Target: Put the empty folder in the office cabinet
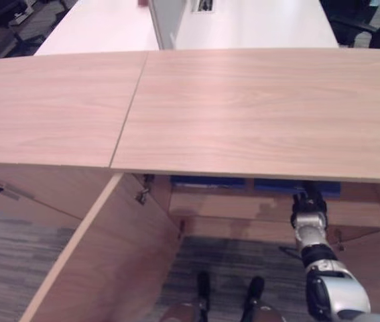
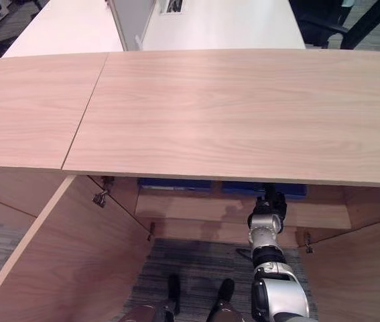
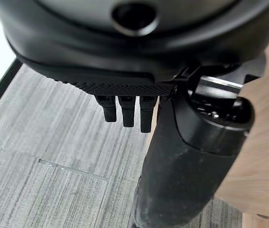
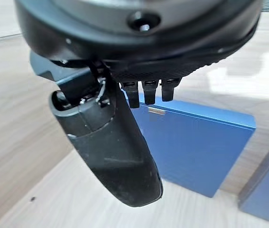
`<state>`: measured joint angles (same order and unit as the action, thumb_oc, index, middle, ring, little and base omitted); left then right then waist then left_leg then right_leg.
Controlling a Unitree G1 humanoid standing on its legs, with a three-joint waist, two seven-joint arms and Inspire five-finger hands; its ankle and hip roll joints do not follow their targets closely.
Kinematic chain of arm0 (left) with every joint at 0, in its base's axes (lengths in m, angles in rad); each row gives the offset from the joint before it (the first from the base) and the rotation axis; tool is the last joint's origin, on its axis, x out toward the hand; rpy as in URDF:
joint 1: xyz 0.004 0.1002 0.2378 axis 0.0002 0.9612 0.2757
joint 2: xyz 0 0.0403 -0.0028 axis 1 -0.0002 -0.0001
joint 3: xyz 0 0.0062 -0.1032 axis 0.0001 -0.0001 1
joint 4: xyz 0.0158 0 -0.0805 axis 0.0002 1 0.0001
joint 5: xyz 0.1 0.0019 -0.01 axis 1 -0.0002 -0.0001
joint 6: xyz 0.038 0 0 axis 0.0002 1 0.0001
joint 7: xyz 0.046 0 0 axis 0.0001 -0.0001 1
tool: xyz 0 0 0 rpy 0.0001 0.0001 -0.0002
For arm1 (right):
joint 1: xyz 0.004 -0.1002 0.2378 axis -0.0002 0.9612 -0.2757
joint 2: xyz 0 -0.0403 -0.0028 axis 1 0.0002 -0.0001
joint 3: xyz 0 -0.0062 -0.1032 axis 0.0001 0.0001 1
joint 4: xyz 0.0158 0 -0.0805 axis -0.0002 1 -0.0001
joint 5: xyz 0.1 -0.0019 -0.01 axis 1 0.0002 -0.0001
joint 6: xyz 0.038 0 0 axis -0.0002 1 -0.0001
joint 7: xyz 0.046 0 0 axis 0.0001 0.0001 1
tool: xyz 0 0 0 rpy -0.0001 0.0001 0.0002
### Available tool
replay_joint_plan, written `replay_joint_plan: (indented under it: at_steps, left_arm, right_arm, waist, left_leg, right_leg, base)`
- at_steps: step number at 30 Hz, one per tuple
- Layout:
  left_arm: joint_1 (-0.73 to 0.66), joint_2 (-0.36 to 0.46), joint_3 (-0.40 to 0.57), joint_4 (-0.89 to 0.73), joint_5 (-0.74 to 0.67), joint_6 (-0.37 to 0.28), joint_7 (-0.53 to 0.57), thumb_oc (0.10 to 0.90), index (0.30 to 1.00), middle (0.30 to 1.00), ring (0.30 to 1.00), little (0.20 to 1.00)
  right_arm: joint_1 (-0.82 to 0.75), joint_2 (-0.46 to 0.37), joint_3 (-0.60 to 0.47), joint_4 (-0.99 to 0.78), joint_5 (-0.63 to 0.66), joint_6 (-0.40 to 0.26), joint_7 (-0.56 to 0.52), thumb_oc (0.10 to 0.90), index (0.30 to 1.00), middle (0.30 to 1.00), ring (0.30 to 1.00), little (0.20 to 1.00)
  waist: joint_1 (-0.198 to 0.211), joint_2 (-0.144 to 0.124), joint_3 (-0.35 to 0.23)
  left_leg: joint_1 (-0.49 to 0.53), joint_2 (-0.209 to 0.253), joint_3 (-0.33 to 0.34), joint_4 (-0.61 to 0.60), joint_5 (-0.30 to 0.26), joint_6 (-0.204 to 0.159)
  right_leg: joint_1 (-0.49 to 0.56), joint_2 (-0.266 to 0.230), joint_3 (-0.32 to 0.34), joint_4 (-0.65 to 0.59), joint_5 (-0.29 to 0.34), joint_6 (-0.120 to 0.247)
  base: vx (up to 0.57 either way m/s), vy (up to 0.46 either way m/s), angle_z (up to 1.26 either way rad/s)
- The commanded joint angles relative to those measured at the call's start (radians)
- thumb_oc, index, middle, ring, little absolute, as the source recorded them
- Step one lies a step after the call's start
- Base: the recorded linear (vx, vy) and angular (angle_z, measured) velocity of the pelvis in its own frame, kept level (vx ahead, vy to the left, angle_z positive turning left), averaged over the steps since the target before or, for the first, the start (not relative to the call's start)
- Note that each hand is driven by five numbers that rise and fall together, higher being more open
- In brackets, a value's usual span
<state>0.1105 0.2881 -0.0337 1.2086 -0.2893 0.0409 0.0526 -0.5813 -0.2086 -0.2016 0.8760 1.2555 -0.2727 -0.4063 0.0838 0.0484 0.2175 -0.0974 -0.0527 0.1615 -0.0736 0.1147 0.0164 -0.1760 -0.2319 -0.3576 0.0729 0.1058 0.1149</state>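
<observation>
Right hand (image 4: 125, 71): its fingers (image 4: 146, 92) hang straight and relaxed, holding nothing, with the thumb (image 4: 110, 152) standing out alongside them. Just past the fingertips lies a blue folder (image 4: 196, 147), flat on the pale wooden shelf (image 4: 39, 118) inside the cabinet. The folder is apart from the fingers; no contact is visible. A small metal tab sits on the folder's near edge, close under the fingertips. A second blue folder (image 4: 267, 190) lies beside the first, a narrow gap between them.

In the head views the right hand (image 1: 308, 201) reaches in under the front edge of the cabinet top (image 1: 257, 114), at the shelf level. Both blue folders show as a dark blue strip just beneath that edge, one (image 1: 206, 182) left of the hand and one (image 1: 297, 185) at the hand.

The cabinet door (image 1: 102, 261) on the left stands swung open, hinges visible at its inner edge.

Left hand (image 3: 139, 61): fingers (image 3: 127, 111) straight and slack, holding nothing, hanging over grey carpet (image 3: 44, 156) beside a wooden panel (image 3: 262, 142).

White desks (image 1: 257, 23) stand behind the cabinet.
</observation>
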Motion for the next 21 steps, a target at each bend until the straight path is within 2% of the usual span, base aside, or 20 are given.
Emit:
replay_joint_plan:
  at_steps: [1, 2, 4, 6, 7, 11, 13, 16, 18, 19, 21]
  left_arm:
    - [0.042, 0.042, 0.044, 0.068, 0.030, -0.004, 0.030, 0.800, 0.900, 0.900, 0.900, 0.900]
    - [0.043, 0.042, 0.044, 0.068, 0.030, -0.005, 0.030, 0.800, 0.900, 0.900, 0.900, 0.900]
    - [0.052, 0.043, 0.059, 0.091, 0.029, -0.007, 0.031, 0.800, 0.900, 0.900, 0.900, 0.900]
    - [0.064, 0.039, 0.064, 0.099, 0.030, -0.008, 0.027, 0.800, 0.900, 0.900, 0.900, 0.900]
    - [0.072, 0.039, 0.073, 0.105, 0.030, -0.006, 0.024, 0.800, 0.900, 0.900, 0.900, 0.900]
    - [0.096, 0.031, 0.067, 0.113, 0.056, -0.006, 0.015, 0.800, 0.900, 0.900, 0.900, 0.900]
    - [0.093, 0.028, 0.059, 0.105, 0.056, -0.011, 0.008, 0.800, 0.900, 0.900, 0.900, 0.900]
    - [0.079, 0.014, 0.029, 0.087, 0.054, -0.014, -0.001, 0.800, 0.900, 0.900, 0.900, 0.900]
    - [0.074, 0.000, 0.016, 0.073, 0.043, -0.020, -0.005, 0.800, 0.900, 0.900, 0.900, 0.900]
    - [0.060, -0.013, -0.005, 0.039, 0.015, -0.030, -0.001, 0.800, 0.900, 0.900, 0.900, 0.900]
    - [0.058, -0.015, -0.010, 0.019, 0.004, -0.033, -0.001, 0.800, 0.900, 0.900, 0.900, 0.900]
  right_arm:
    - [-0.033, -0.005, -0.004, -0.031, -0.060, -0.026, 0.069, 0.800, 0.900, 0.900, 0.900, 0.900]
    - [-0.032, -0.005, -0.004, -0.031, -0.060, -0.026, 0.069, 0.800, 0.900, 0.900, 0.900, 0.900]
    - [-0.013, 0.001, -0.014, -0.002, -0.057, -0.015, 0.078, 0.800, 0.900, 0.900, 0.900, 0.900]
    - [0.006, -0.003, -0.013, 0.006, -0.058, -0.013, 0.080, 0.800, 0.900, 0.900, 0.900, 0.900]
    - [0.006, -0.005, -0.010, 0.028, -0.045, -0.009, 0.083, 0.800, 0.900, 0.900, 0.900, 0.900]
    - [0.034, -0.016, -0.002, 0.025, -0.050, -0.003, 0.085, 0.800, 0.900, 0.900, 0.900, 0.900]
    - [0.047, -0.031, 0.006, 0.042, -0.064, 0.007, 0.093, 0.800, 0.900, 0.900, 0.900, 0.900]
    - [0.109, 0.004, 0.065, 0.126, -0.094, 0.067, 0.143, 0.800, 0.900, 0.900, 0.900, 0.900]
    - [0.135, 0.012, 0.085, 0.160, -0.112, 0.085, 0.160, 0.800, 0.900, 0.900, 0.900, 0.900]
    - [0.170, 0.012, 0.114, 0.190, -0.154, 0.106, 0.176, 0.800, 0.900, 0.900, 0.900, 0.900]
    - [0.182, 0.017, 0.125, 0.193, -0.164, 0.113, 0.180, 0.800, 0.900, 0.900, 0.900, 0.900]
  waist:
    - [0.047, 0.009, -0.038]
    - [0.048, 0.008, -0.038]
    - [0.074, -0.001, -0.063]
    - [0.085, -0.031, -0.074]
    - [0.091, -0.041, -0.090]
    - [0.088, -0.046, -0.105]
    - [0.087, -0.046, -0.101]
    - [0.085, -0.043, -0.102]
    - [0.082, -0.045, -0.097]
    - [0.074, -0.056, -0.082]
    - [0.069, -0.061, -0.075]
  left_leg:
    - [0.053, 0.012, 0.015, -0.013, -0.118, -0.006]
    - [0.054, 0.011, 0.017, -0.013, -0.118, -0.005]
    - [0.046, 0.025, 0.022, -0.013, -0.115, -0.011]
    - [0.044, 0.018, 0.021, -0.009, -0.112, -0.016]
    - [0.044, 0.021, 0.019, -0.009, -0.107, -0.023]
    - [0.057, 0.049, 0.011, -0.011, -0.096, -0.043]
    - [0.052, 0.076, -0.002, -0.009, -0.084, -0.064]
    - [0.044, 0.143, -0.017, -0.003, -0.045, -0.106]
    - [0.043, 0.166, -0.016, 0.013, -0.038, -0.117]
    - [0.010, 0.193, -0.001, 0.097, -0.047, -0.128]
    - [0.001, 0.201, 0.008, 0.148, -0.069, -0.129]
  right_leg:
    - [-0.024, -0.101, -0.019, 0.100, 0.018, 0.063]
    - [-0.026, -0.103, -0.016, 0.105, 0.015, 0.064]
    - [0.024, -0.143, 0.008, 0.124, 0.010, 0.072]
    - [0.068, -0.113, 0.025, 0.057, -0.006, 0.075]
    - [0.070, -0.083, 0.033, 0.021, -0.016, 0.084]
    - [0.094, -0.037, 0.015, -0.022, -0.023, 0.069]
    - [0.112, -0.013, -0.002, -0.039, -0.040, 0.057]
    - [0.155, 0.054, -0.038, -0.072, -0.083, 0.021]
    - [0.168, 0.078, -0.042, -0.084, -0.096, 0.007]
    - [0.175, 0.091, -0.051, -0.090, -0.098, -0.003]
    - [0.175, 0.092, -0.052, -0.088, -0.101, -0.008]
  base:
    - [-0.08, -0.034, -0.30]
    - [-0.01, -0.043, -0.46]
    - [0.02, -0.107, -0.47]
    - [0.06, -0.147, -0.23]
    - [0.09, -0.147, -0.07]
    - [0.09, -0.203, -0.11]
    - [-0.01, -0.270, 0.30]
    - [-0.08, -0.313, 0.27]
    - [-0.13, -0.211, 0.05]
    - [-0.19, -0.192, -0.11]
    - [-0.18, -0.129, -0.10]
